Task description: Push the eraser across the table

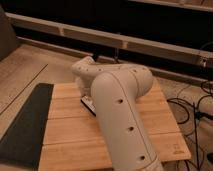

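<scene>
The white arm (120,115) filled the middle of the view and hid most of the hand (86,96). Just below the hand, the eraser (88,105) lay flat on the desk (65,135), half covered. A dark mat (25,122) lay far left.
</scene>
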Robot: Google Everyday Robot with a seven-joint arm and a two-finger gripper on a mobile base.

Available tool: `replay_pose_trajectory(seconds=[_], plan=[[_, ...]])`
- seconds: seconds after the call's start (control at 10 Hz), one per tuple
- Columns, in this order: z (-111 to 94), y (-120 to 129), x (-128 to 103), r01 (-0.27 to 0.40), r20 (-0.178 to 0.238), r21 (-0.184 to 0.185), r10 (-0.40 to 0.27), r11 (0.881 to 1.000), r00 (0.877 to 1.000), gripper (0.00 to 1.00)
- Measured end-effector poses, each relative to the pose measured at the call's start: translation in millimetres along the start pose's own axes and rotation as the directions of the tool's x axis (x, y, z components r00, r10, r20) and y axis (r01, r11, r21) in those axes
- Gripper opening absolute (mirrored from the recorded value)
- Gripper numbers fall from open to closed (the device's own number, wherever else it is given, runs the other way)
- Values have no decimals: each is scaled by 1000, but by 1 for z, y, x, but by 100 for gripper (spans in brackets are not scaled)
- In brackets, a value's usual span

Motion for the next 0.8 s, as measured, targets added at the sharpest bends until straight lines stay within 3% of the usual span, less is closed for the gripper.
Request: replay_pose_trajectory(seconds=[0.5,0.8], plan=[[15,2,-15,37,-50,-15,-37,999,998,0],[24,39,-40,109,-37,-61,-111,992,993,0]])
